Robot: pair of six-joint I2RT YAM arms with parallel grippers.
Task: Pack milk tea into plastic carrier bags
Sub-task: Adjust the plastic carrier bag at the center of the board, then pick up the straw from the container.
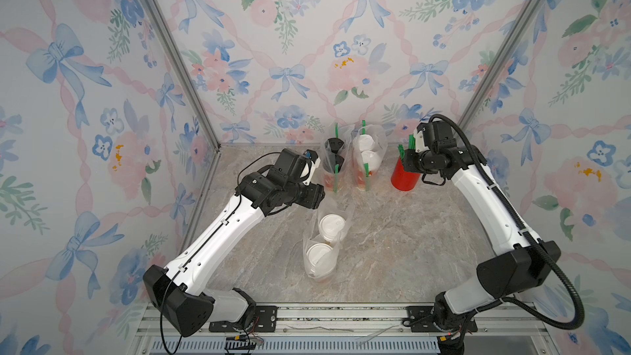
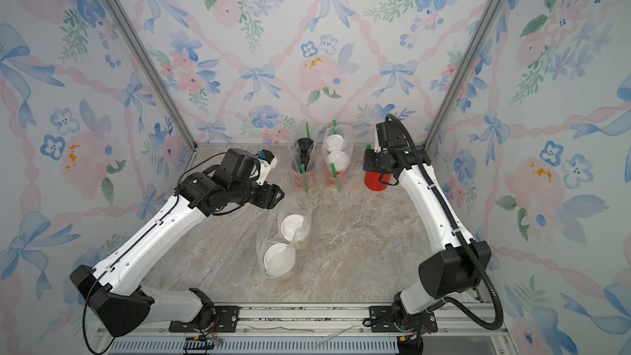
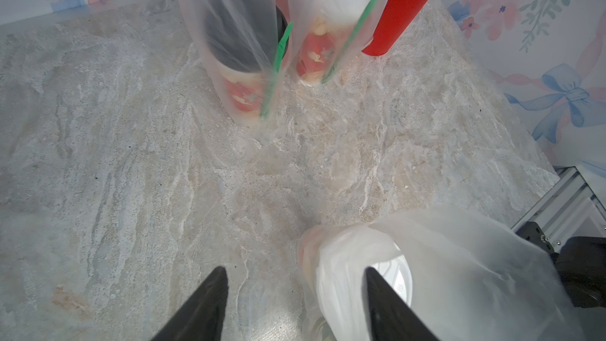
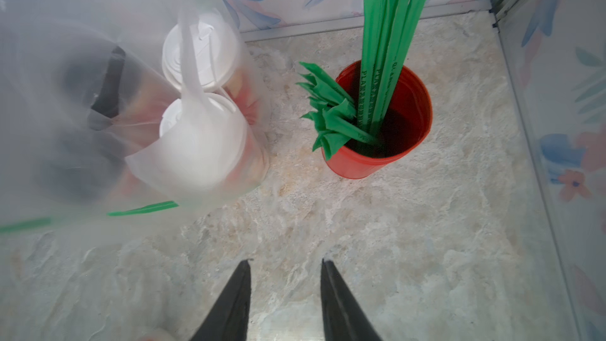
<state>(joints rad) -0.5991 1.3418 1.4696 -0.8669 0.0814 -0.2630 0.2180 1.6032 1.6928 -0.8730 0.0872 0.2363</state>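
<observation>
Left wrist view: left gripper (image 3: 295,270) spread empty beside the mid-table carrier bag (image 3: 475,257) holding two white-lidded cups (image 1: 330,225), its limp, probably slippery film best pinched at the handles; right gripper (image 4: 286,262) parted, empty, near the straw cup (image 4: 360,162).

Marble-look tabletop (image 1: 409,240), three clear bags (image 1: 322,244) holding lidded cups (image 1: 330,225), red straw cup (image 1: 404,177)

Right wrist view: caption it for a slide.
Open right gripper faces red cup of green straws beside bagged milk tea.
</observation>
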